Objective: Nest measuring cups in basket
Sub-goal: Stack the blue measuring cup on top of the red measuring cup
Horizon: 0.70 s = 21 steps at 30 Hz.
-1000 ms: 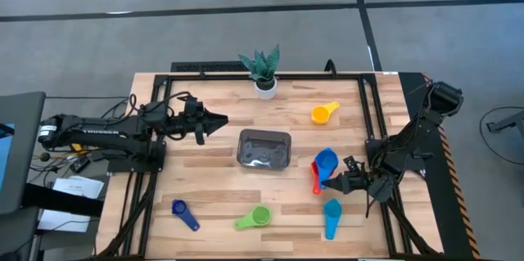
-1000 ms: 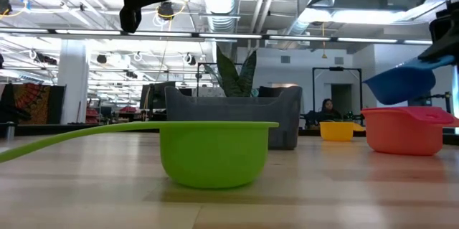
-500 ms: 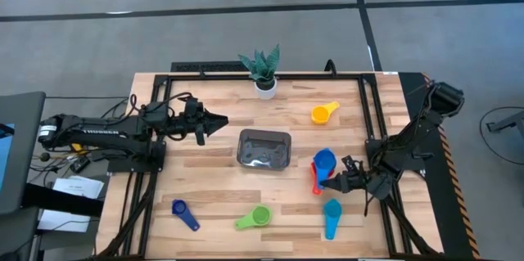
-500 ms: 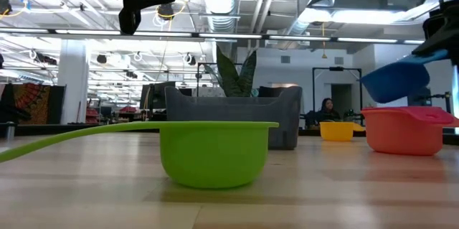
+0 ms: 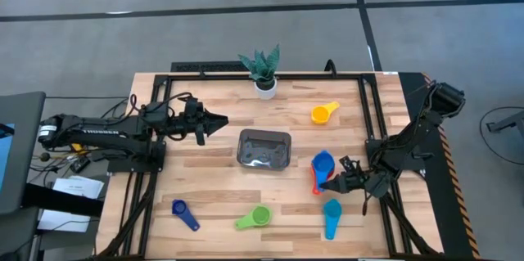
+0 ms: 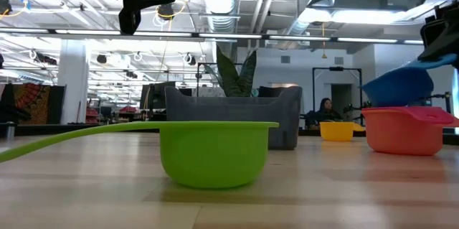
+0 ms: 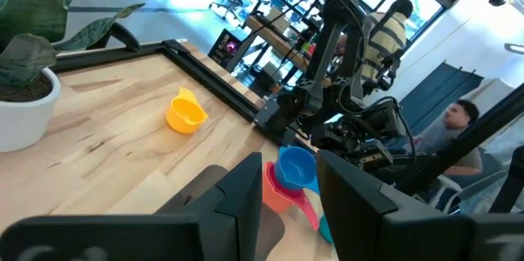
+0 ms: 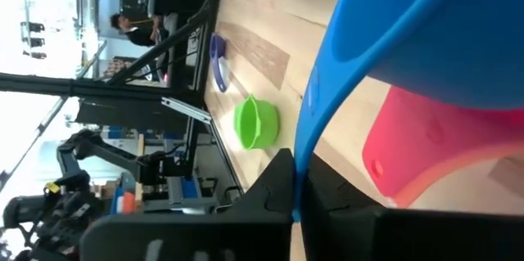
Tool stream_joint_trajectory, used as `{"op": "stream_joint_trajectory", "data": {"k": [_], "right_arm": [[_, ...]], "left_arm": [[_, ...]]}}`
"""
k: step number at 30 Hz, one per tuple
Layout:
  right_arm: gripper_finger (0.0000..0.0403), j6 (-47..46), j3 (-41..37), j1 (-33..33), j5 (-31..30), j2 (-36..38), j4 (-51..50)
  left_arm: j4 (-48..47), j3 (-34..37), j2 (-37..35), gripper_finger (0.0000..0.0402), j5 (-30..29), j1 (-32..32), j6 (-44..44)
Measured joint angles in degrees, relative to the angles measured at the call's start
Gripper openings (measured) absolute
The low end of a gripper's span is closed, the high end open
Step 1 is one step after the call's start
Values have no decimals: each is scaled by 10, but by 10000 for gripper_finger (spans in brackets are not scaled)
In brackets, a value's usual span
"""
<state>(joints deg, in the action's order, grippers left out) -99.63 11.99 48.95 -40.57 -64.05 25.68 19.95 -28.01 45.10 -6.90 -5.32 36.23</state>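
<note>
The right gripper (image 5: pixel 331 183) pinches the blue cup (image 5: pixel 324 164) just over the red cup (image 5: pixel 316 181), apparently nesting it, while the basket (image 5: pixel 264 149) seems empty and the left gripper (image 5: pixel 219 119) waits half-open.

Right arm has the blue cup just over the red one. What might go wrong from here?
1. The right gripper pinches only the handle of the blue cup, which hangs tilted above the red cup; a tilted release may leave it cocked on the red rim instead of nested.
2. Both cups sit outside the basket, so the pair would need another carry, and may separate.
3. The light blue cup lies close by the arm's wrist and may get nudged.
</note>
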Motion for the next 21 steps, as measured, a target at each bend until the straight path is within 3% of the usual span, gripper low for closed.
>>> {"op": "stream_joint_trajectory", "data": {"k": [16, 21], "right_arm": [[187, -136, 1, 0, 5, 0, 7], [200, -186, 18, 0, 73, 0, 1]], "left_arm": [[-1, 0, 0, 107, 0, 0, 0], [-2, 0, 0, 107, 4, 0, -15]]}}
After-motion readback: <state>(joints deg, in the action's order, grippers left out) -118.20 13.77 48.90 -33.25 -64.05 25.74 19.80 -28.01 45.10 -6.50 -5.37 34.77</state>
